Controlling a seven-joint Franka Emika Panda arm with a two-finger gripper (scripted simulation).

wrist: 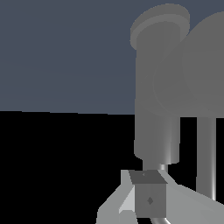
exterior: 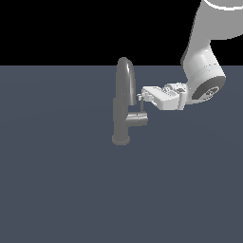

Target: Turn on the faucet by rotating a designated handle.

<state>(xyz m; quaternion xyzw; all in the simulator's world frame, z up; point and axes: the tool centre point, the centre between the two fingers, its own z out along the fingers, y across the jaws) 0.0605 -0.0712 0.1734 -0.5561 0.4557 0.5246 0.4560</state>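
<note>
The grey faucet (exterior: 121, 118) stands upright on its round base, its arched spout rising above the body. A short side stub points toward the exterior view's right, and the thin handle (exterior: 141, 107) rises from its end. My gripper (exterior: 140, 98) reaches in level from the exterior view's right, with its tips at the top of the handle, against or right beside it. The jaws look closed together with nothing between them. The wrist view shows the faucet (wrist: 157, 109) body close up, a thin rod that looks like the handle (wrist: 205, 157) beside it, and my gripper (wrist: 151, 199) just before them.
The faucet stands on a flat dark blue-grey surface (exterior: 57, 180) that fills the scene. My white arm (exterior: 204, 71) comes down from the upper right of the exterior view. Nothing else is in view.
</note>
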